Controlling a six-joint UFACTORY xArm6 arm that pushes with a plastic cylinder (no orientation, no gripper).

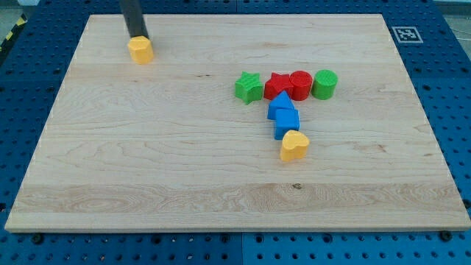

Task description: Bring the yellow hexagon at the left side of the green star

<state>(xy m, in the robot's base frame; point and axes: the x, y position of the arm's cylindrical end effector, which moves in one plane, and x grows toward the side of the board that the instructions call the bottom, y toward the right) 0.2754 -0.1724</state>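
The yellow hexagon point(140, 50) sits near the top left corner of the wooden board point(147, 162), far from every other block. My tip point(137, 37) is right at its upper edge, on the side toward the view's top, touching it or nearly so; the rod carries no fingers, so nothing is spread or pinched. The green star point(249, 87) lies well off to the view's right and lower, at the left end of a row: a red star point(277, 85) touches it, then a red cylinder point(300, 85), then a green cylinder point(324, 84). Beneath the red star hang two blue blocks, a blue triangle-like piece point(280, 105) and a blue cube point(287, 123), and below those a yellow heart point(294, 146).
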